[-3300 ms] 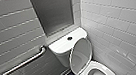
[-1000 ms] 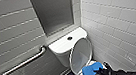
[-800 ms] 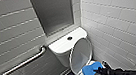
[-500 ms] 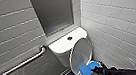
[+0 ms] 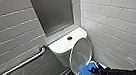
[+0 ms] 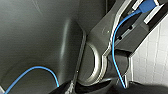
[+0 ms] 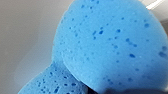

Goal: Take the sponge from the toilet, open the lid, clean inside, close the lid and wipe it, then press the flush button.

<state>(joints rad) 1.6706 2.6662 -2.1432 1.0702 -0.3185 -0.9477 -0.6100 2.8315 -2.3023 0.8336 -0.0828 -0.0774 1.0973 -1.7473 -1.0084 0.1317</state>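
Head view gives me one toilet [image 5: 60,47] in the corner of two tiled walls, its one lid [image 5: 80,54] raised and leaning back towards the tank, grey underside facing me. One flush button [image 5: 69,38] sits in the middle of the tank top. My right arm comes in from the lower right, and the right pincer [image 5: 91,68] is closed around the one sponge [image 5: 84,70], holding it at the lower end of the lid's underside; whether it touches I cannot tell. On the right wrist view the sponge's pitted blue face looms close. One grab bar [image 5: 19,65] runs along the left wall. How the left pincer stands, I cannot tell.
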